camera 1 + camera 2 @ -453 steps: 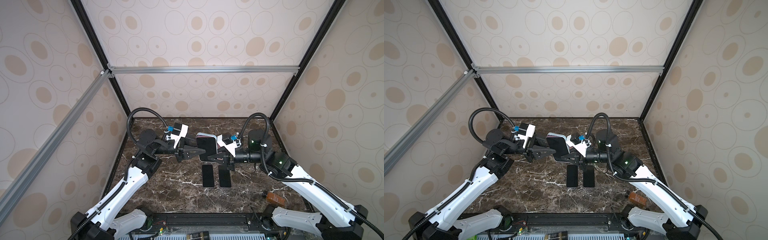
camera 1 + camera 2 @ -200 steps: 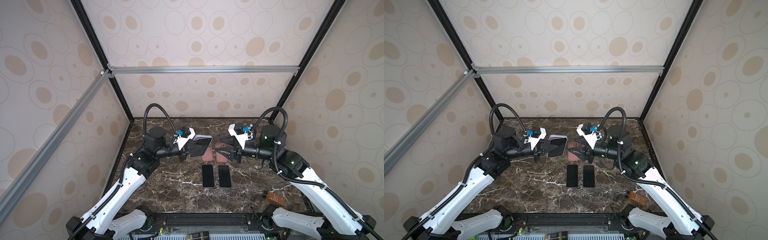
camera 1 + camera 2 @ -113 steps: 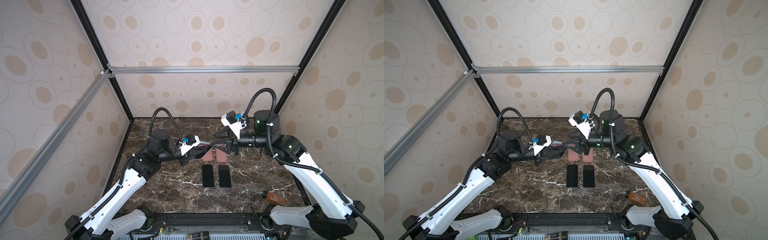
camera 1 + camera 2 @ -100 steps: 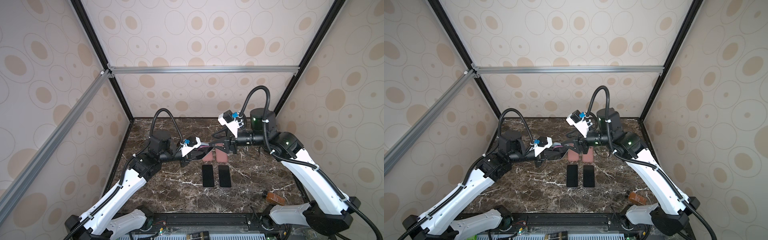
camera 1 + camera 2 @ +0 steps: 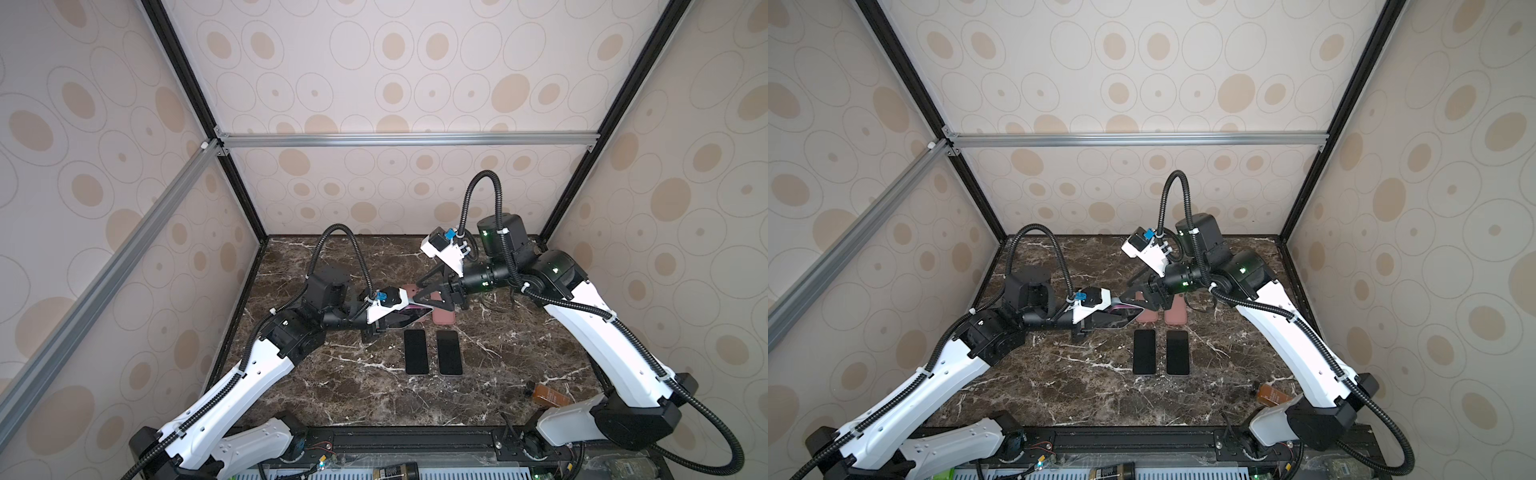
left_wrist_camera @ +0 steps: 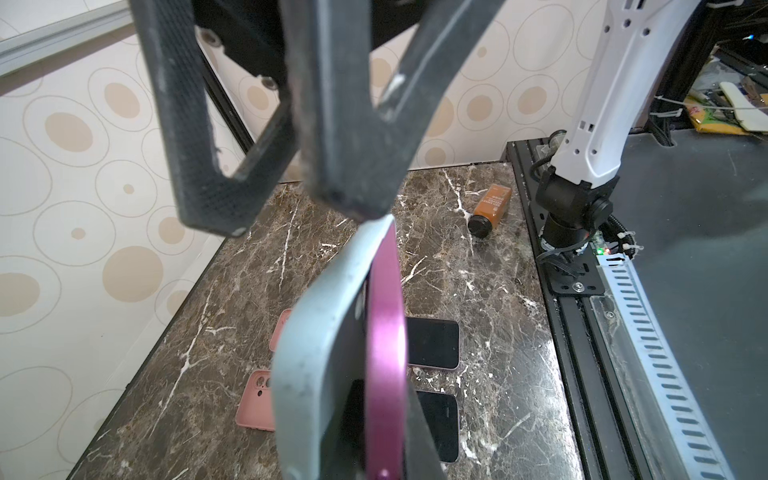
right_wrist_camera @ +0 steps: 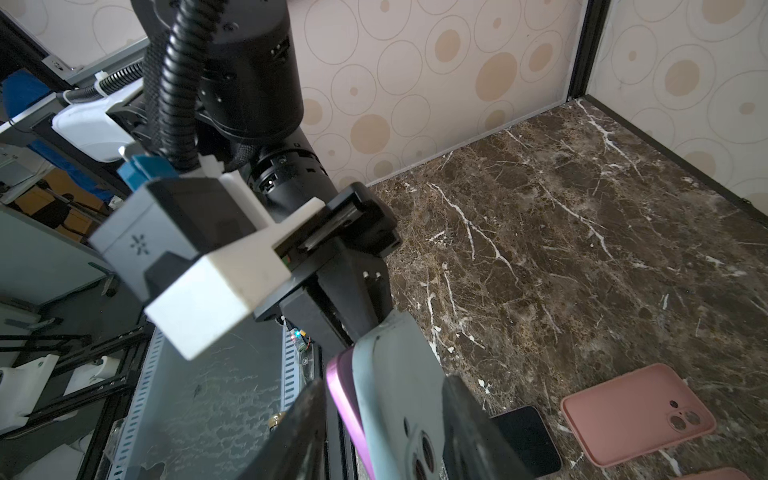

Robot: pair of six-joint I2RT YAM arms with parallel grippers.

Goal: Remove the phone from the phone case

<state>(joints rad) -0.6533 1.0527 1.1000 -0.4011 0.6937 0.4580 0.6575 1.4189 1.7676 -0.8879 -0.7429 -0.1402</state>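
Right pincer has swung in, jaws apart and narrowing, straddling the free end of the phone case. One finger touches it. Left pincer stays clamped on the phone, held above mid-worktop. Peel-off has already started.

Two loose phones lie side by side mid-table. Two empty cases lie directly behind them. The cased phone hangs behind and left of the phones, with the left gripper at its left end and the right gripper astride its right end. A bottle lies right of the phones, nearer the front.
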